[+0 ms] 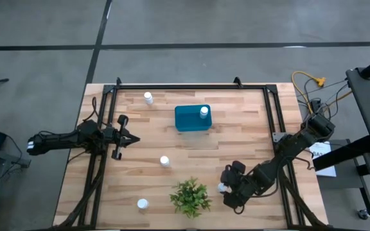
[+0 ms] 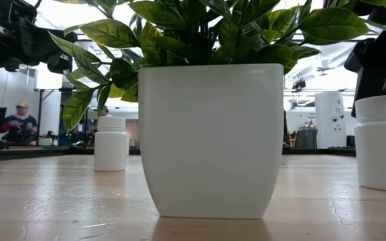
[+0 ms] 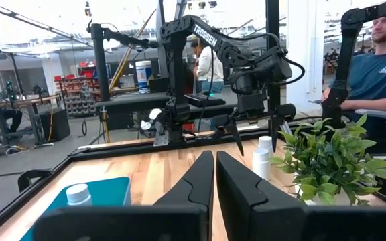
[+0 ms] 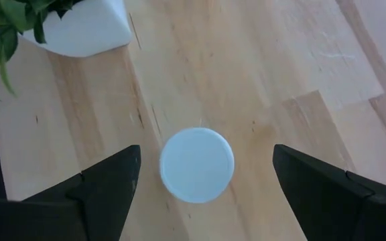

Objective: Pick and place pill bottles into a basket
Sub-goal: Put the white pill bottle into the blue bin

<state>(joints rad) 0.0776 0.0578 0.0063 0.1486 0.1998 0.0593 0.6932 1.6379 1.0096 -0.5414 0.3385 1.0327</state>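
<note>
The teal basket (image 1: 188,120) stands at the table's far middle with one white pill bottle (image 1: 203,112) upright in it. It also shows in the left wrist view (image 3: 102,194). Three more bottles stand on the table: far left (image 1: 148,97), middle (image 1: 164,161) and near left (image 1: 142,204). Another bottle (image 4: 197,165) stands upright right of the plant. My right gripper (image 4: 206,177) is open above it, pointing down, with a finger on either side of the cap and apart from it. My left gripper (image 1: 126,136) is shut and empty at the table's left.
A green plant in a white pot (image 1: 190,196) stands at the near middle, just left of my right gripper, and fills the low view (image 2: 210,137). A black frame (image 1: 191,86) runs along the table's edges. A person (image 3: 380,67) sits beyond the near side.
</note>
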